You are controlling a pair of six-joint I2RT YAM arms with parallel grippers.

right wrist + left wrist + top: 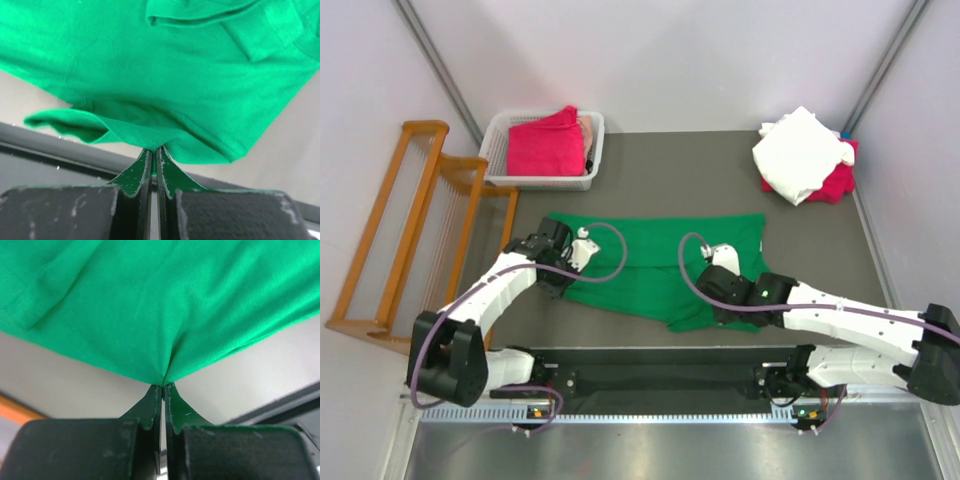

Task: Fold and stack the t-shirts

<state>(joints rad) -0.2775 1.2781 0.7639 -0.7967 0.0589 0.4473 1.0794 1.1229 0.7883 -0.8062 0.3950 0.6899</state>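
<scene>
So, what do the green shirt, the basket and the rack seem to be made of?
The green shirt: soft matte knit cloth; it wrinkles and bunches. The basket: probably white plastic, with moulded slats. The rack: apparently orange-finished wood, slightly glossy bars.

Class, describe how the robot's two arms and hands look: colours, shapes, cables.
The left arm and right arm have white shells, black joints and a looping greyish-purple cable each. The left hand and right hand each carry two thin, black, tapering fingers on scuffed black blocks.
</scene>
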